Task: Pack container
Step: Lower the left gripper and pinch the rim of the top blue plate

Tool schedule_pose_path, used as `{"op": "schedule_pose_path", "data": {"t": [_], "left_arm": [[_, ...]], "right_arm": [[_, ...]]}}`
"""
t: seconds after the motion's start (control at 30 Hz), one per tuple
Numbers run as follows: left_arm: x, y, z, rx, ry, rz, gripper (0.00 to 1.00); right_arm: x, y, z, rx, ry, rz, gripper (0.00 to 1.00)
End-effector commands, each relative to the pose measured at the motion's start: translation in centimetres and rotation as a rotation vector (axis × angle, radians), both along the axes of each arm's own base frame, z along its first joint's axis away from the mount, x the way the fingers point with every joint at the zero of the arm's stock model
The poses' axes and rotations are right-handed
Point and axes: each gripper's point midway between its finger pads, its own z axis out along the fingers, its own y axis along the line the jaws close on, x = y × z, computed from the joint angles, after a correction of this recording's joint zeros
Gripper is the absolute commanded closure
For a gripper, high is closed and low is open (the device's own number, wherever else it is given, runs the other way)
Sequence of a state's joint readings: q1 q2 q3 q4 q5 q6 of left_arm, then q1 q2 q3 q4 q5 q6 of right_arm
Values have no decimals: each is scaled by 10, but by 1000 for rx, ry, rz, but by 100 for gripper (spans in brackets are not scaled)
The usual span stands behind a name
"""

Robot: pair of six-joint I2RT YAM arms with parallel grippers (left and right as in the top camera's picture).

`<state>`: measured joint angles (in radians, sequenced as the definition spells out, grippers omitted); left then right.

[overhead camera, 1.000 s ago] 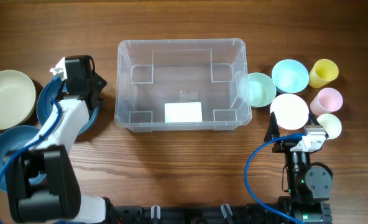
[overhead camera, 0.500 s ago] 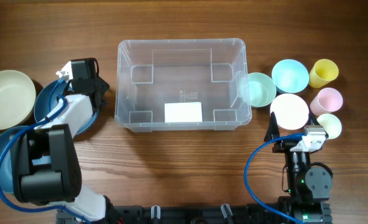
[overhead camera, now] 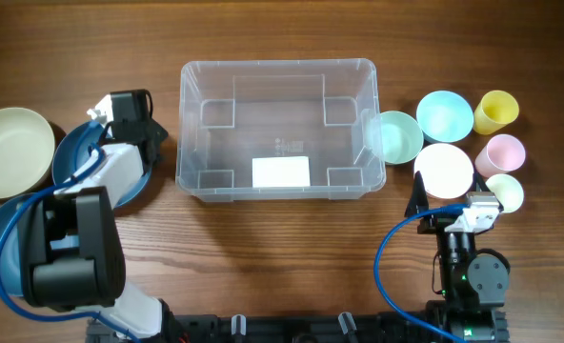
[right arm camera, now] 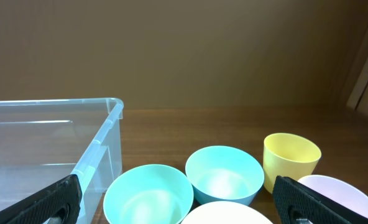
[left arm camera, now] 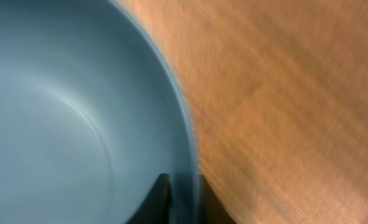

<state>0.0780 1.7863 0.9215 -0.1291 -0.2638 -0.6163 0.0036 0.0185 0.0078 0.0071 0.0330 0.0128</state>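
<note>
Left gripper point(left arm camera: 183, 200): pinched on the right rim of the blue bowl point(left arm camera: 59, 124), it seems; the wrist view is blurred.
Right gripper point(right arm camera: 178, 202): spread wide, empty, just beside the white bowl point(overhead camera: 444, 170).
Container point(overhead camera: 282, 124): mid-table, open top, nothing inside.
Edges: bare wood strip between blue bowl and container's left wall; mint bowl point(overhead camera: 397, 135) against right wall.

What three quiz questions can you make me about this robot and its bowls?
1. True or false: the clear container has a bowl in it.
2. Pick one: what is the left gripper shut on? A nothing; B the rim of the blue bowl; C a spoon.
3. Fill the gap: the right gripper is ____ and holds nothing.

Key: 1 false; 2 B; 3 open.
</note>
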Motion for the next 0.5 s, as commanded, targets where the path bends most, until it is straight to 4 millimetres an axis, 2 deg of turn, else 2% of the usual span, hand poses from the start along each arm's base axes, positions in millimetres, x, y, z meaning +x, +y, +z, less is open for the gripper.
{"op": "schedule_pose_path", "data": {"t": [0.0, 0.2, 0.47], "left_arm": [[0, -4, -6, -43, 1, 0, 96], [8, -4, 20, -37, -66, -2, 96], [18, -3, 77, -23, -205, -9, 96]], "right_arm": [[0, 1, 0, -10, -5, 10, 0], [0, 1, 0, -10, -5, 10, 0], [0, 1, 0, -10, -5, 10, 0]]}}
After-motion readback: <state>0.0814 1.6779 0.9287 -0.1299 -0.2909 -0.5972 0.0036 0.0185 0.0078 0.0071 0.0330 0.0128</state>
